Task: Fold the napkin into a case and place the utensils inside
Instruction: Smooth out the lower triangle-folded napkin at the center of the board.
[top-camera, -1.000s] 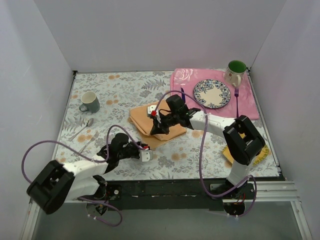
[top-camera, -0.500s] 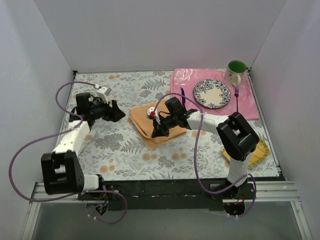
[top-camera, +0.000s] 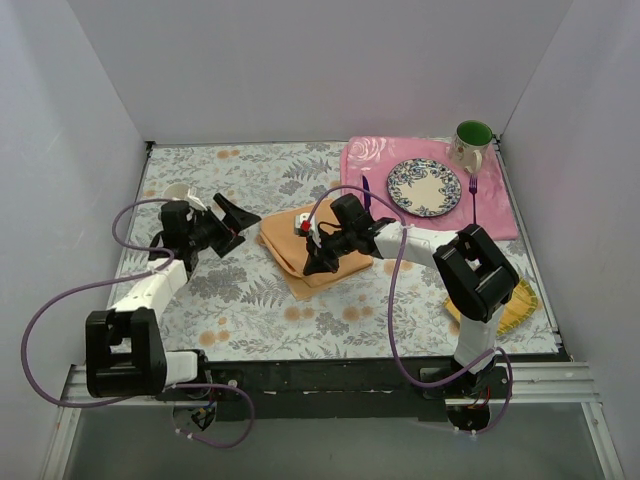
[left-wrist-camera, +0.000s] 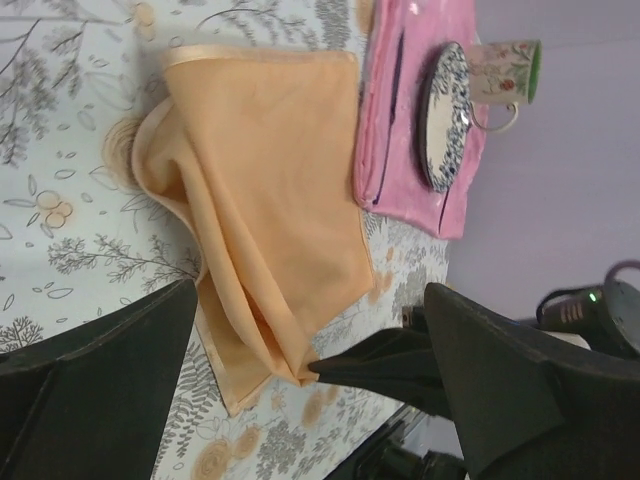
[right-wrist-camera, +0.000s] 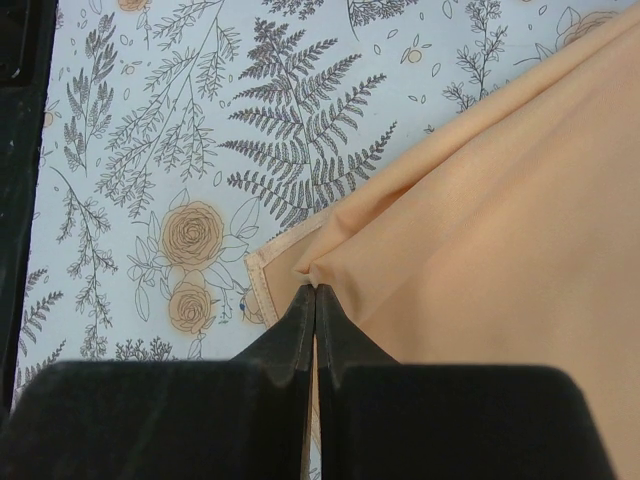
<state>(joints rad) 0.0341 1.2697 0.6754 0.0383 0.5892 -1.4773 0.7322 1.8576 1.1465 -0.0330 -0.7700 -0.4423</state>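
Peach-orange napkin (top-camera: 300, 250): lying loosely folded and rumpled in the middle of the floral tabletop (top-camera: 250, 300).
Right end effector (top-camera: 312, 264): closed, its tips pinching the napkin's near folded corner, where the cloth is puckering.
Left end effector (top-camera: 232, 226): gaping wide open, hovering just left of the napkin and touching nothing.
Knife (top-camera: 366, 190) and fork (top-camera: 473, 205): purple, lying on the pink placemat (top-camera: 365, 160) — one on each side of the patterned plate (top-camera: 424, 187), both apart from the napkin.
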